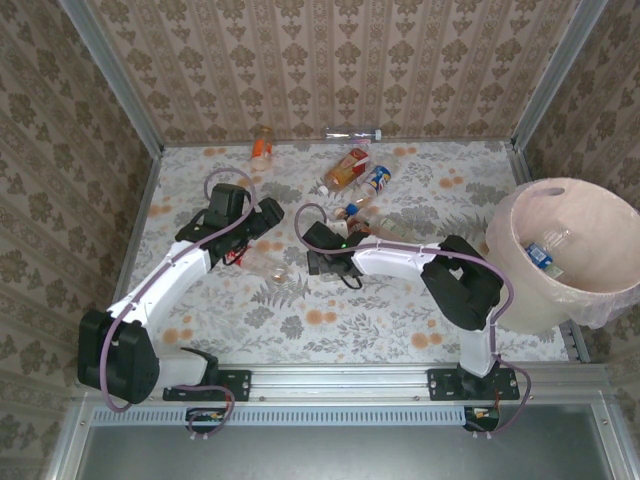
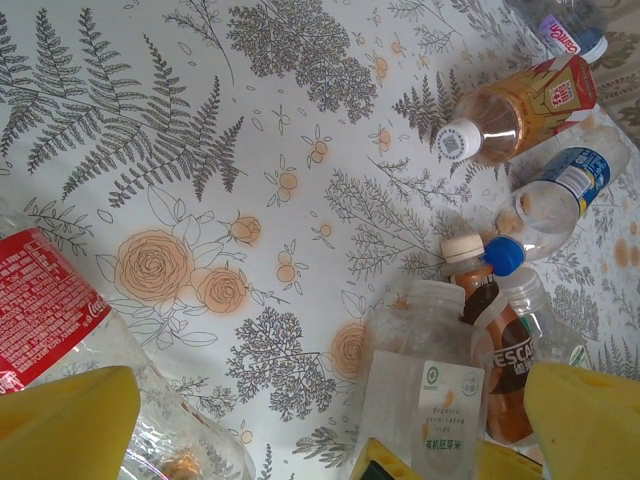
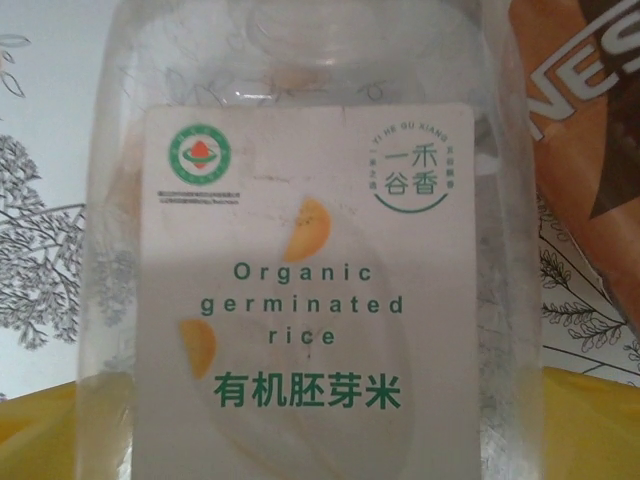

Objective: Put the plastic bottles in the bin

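Note:
A clear plastic bottle with a white "Organic germinated rice" label (image 3: 305, 290) lies between the yellow fingers (image 3: 40, 435) of my right gripper (image 3: 320, 440), which stand open close to its two sides. That bottle (image 2: 425, 385) also lies by my open left gripper (image 2: 320, 430), beside a brown-labelled bottle (image 2: 505, 370). A red-labelled bottle (image 2: 40, 310) lies well below the left gripper's left finger (image 2: 60, 425). From above, the right gripper (image 1: 320, 258) is low over the table's middle and the left gripper is higher. The pinkish bin (image 1: 520, 235) stands at the right with one bottle (image 1: 545, 250) inside.
More bottles lie beyond the grippers: an orange-labelled one (image 1: 345, 168), a blue-labelled one (image 1: 377, 180), a small orange one (image 1: 262, 145) and a clear one (image 1: 355, 132) at the back wall. Patterned walls close in the floral table (image 1: 400, 320) on three sides.

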Controlling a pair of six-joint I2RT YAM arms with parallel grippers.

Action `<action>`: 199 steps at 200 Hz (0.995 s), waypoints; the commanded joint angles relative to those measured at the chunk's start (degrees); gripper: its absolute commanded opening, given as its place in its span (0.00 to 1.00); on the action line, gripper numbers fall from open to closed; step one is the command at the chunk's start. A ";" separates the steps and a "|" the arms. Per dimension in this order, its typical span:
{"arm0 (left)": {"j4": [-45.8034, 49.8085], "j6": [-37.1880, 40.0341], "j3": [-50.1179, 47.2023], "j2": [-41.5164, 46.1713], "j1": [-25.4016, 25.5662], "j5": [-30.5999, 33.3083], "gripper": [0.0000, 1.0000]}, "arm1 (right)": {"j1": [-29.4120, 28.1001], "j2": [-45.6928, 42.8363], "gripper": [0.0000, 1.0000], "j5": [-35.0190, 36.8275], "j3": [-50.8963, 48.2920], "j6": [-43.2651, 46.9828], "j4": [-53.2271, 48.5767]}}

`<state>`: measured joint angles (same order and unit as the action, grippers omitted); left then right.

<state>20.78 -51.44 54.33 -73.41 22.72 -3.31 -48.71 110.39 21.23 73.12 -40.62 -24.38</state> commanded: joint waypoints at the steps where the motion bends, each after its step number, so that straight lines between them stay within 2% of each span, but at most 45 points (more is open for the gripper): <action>1: 0.27 -0.59 -0.59 0.63 -0.48 0.89 1.00 | -0.50 -1.89 0.92 1.45 -0.75 0.63 0.84; 29: 0.13 -0.57 -0.32 0.55 -0.48 1.11 1.00 | -0.38 -9.29 0.81 0.50 -6.30 4.71 9.03; 61: 0.11 -0.41 0.69 -0.23 -0.49 0.78 1.00 | 0.32 -19.60 0.78 0.10 -7.40 14.01 9.11; 77: -0.35 -0.42 0.92 -0.67 -0.48 0.26 1.00 | 1.92 -26.30 0.78 -3.12 -7.55 18.69 8.36; 102: -1.12 -0.85 1.30 -1.59 -0.47 -0.54 1.00 | 5.46 -36.70 0.76 -7.88 -7.16 23.00 6.63; 138: -2.08 -1.46 1.78 -2.50 -0.14 -0.73 1.00 | 11.66 -46.91 0.75 -7.71 -4.27 27.00 1.64; 184: -2.13 -1.12 3.57 -3.67 0.24 -1.10 1.00 | 20.61 -56.14 0.74 1.02 -0.88 28.23 -5.61; 199: -2.14 -1.21 3.92 -4.11 0.48 -1.18 1.00 | 25.66 -58.12 0.76 0.67 -0.33 28.03 -9.07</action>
<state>19.57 -51.92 55.83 -76.86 22.83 -3.86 -28.84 55.40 17.87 70.24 -13.67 -26.11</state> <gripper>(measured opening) 0.999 0.816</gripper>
